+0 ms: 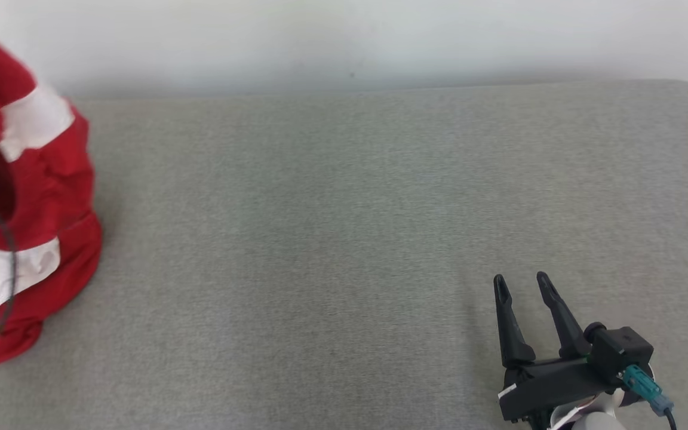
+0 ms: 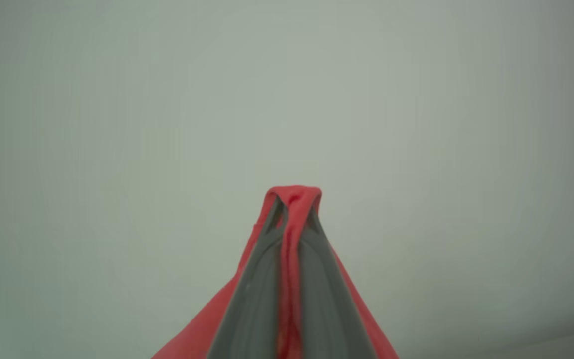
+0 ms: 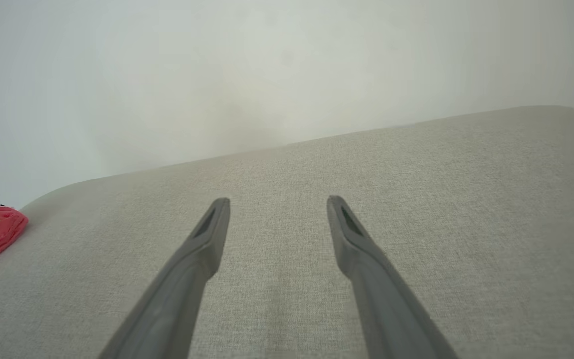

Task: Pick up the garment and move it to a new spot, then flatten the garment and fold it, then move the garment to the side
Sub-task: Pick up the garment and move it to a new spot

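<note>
Hanging at the left edge of the head view, the garment point(image 1: 39, 197) is a red bundle with white bands. Its lower end rests on the grey surface point(image 1: 320, 239), near that surface's left side. A dark cable point(image 1: 6, 263) curves across the front of the cloth. The right gripper point(image 1: 521, 278) sits at the lower right, above the surface and well apart from the garment. Its fingers are spread with nothing between them. A pale wall point(image 1: 344, 36) runs behind the surface.

Left wrist view: the left gripper point(image 2: 294, 209) is clenched on the garment. A red fold is pinched between the two fingers and wraps over their tips. More cloth falls away on both sides, with the wall behind.

Right wrist view: the right gripper's fingers are parted over bare surface. The garment shows at the left edge, one part lying on the surface and another part raised above it.
</note>
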{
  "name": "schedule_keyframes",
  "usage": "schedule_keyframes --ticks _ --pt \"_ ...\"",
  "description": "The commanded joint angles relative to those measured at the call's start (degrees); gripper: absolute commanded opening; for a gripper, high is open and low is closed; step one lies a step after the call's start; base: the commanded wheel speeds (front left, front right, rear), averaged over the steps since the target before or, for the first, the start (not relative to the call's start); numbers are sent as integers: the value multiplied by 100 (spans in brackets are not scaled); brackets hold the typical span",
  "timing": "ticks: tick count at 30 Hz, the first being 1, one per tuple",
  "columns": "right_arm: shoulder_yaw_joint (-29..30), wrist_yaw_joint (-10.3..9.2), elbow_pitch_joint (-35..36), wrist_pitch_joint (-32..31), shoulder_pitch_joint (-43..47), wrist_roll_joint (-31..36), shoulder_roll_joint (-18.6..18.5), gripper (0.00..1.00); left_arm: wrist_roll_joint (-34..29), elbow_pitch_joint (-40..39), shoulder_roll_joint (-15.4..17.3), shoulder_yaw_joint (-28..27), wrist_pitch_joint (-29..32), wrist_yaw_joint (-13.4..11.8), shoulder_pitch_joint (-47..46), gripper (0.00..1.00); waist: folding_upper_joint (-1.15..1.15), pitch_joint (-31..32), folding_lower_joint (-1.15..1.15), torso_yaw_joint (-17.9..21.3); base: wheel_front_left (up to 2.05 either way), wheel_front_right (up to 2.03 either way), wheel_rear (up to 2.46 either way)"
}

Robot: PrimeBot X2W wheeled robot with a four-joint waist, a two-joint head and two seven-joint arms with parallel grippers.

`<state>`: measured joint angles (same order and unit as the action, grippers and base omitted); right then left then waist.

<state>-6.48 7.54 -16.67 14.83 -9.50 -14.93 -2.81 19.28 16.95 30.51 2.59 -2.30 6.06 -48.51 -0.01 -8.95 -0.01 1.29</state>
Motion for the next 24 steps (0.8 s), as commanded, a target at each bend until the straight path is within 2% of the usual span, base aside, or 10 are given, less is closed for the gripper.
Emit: schedule_keyframes --ticks 1,10,17,21,24 --pt "3 -10 -21 32 61 -40 -14 100 7 -89 -87 62 45 21 -85 0 1 173 1 234 0 0 0" --pt "-147 -10 -10 33 98 -279 -12 100 148 -783 -844 979 478 95 -640 0 1 243 1 1075 0 0 0" --pt "-135 -10 61 34 102 -380 -12 100 304 -631 -1560 1722 502 112 -755 0 1 109 1 1636 0 0 0" --pt "-157 -10 90 34 35 -450 -10 100 342 -402 -1790 2082 433 127 -517 0 1 -31 1 1857 0 0 0" --pt "-163 -10 91 33 8 -475 -10 100 347 -178 -1789 2245 341 133 -234 0 1 -119 1 1971 0 0 0"
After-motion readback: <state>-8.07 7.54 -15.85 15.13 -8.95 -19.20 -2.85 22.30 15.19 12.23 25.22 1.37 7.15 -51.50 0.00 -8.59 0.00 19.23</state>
